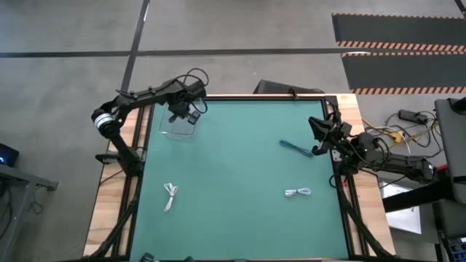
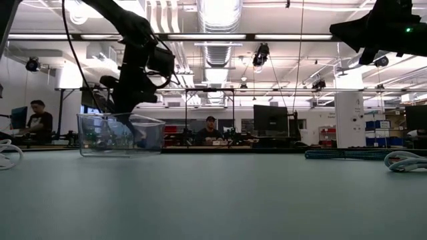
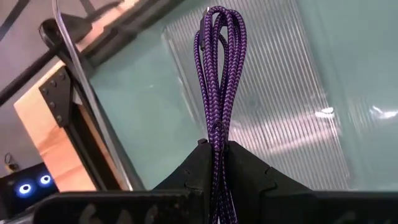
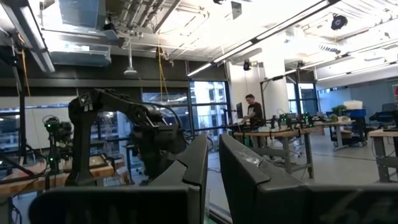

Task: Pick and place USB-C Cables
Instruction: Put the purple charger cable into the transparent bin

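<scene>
The left arm reaches in from the left edge of the high view and bends across the table's upper-left corner, its wrist pointing down over the clear plastic container (image 1: 178, 129). The left gripper (image 3: 216, 163) is clamped on the purple cable (image 3: 219, 68), whose braided loops hang above the container's ribbed floor. The right arm lies folded at the table's right edge, its right gripper (image 1: 318, 131) lifted level, fingers (image 4: 194, 165) nearly together and holding nothing. On the green mat (image 1: 233, 182), the teal cable (image 1: 295, 148) lies right of centre just beside that gripper, one white cable (image 1: 298, 193) sits at lower right, and another white cable (image 1: 171, 195) at lower left.
</scene>
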You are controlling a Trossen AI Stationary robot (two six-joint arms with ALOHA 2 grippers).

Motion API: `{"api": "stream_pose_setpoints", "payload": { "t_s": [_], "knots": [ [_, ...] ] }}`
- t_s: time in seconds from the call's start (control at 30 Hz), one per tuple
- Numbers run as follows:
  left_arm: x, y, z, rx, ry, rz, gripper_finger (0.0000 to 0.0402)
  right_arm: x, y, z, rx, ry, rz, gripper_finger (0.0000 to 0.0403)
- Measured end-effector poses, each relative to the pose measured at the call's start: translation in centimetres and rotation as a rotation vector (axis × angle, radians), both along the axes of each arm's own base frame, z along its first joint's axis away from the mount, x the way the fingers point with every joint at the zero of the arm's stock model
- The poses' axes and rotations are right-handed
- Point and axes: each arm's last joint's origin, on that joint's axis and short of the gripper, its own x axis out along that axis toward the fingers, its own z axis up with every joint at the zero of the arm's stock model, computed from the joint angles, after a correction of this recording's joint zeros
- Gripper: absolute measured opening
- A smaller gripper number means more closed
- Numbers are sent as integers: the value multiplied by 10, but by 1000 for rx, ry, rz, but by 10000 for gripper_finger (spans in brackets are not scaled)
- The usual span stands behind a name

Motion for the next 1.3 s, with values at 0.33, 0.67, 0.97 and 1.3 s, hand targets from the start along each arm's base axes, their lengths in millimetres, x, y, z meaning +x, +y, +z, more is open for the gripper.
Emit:
{"api": "stream_pose_setpoints", "payload": {
  "t_s": [0.33, 0.67, 0.97, 1.3],
  "knots": [
    [0, 0, -15, 21, -14, -25, 25, 0, 0, -1, 3, 12, 0, 31],
    [1, 1, -27, 56, -46, -46, 25, 1, 0, -1, 4, 16, 0, 31],
    [3, 3, -29, 86, -71, -48, 25, 1, 0, -2, 5, 17, 0, 31],
    [3, 3, -29, 88, -70, -48, 25, 1, 0, -2, 13, 13, 4, 31]
  ]
}}
